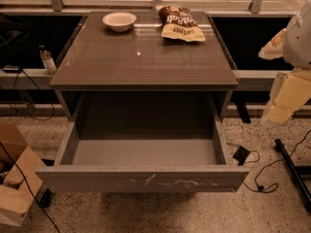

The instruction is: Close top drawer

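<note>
Drawer front: the top drawer (141,178), a wide grey-brown handleless panel with pale squiggly scratches near its middle, is the nearest thing in the room. It is pulled far out of the cabinet towards me, with its side walls and grey floor in full sight.
Floor beside it: a brown cardboard box (14,188) sits by the drawer's left corner. A small black power adapter (241,154) with a thin cable lies on the speckled floor just off the right corner.
Arm: the pale, blocky robot arm (294,86) hangs at the right edge of the scene, well apart from the drawer.
Gripper: the gripper (277,111) is at the arm's lower end, out to the right of the cabinet and above floor level, touching nothing. It is mostly open; I cannot tell whether it is closing.
Cabinet top: the glossy grey-brown cabinet top (146,62) carries a small white bowl (119,21) at the back left and a brown-and-yellow snack bag (181,23) at the back right.
Step in hand: as I judge it, the approach; no contact with the drawer yet.
Next move: the gripper must swing left and down in front of the scratched panel, then push it straight back until flush, pressing near the middle so the drawer does not skew.
</note>
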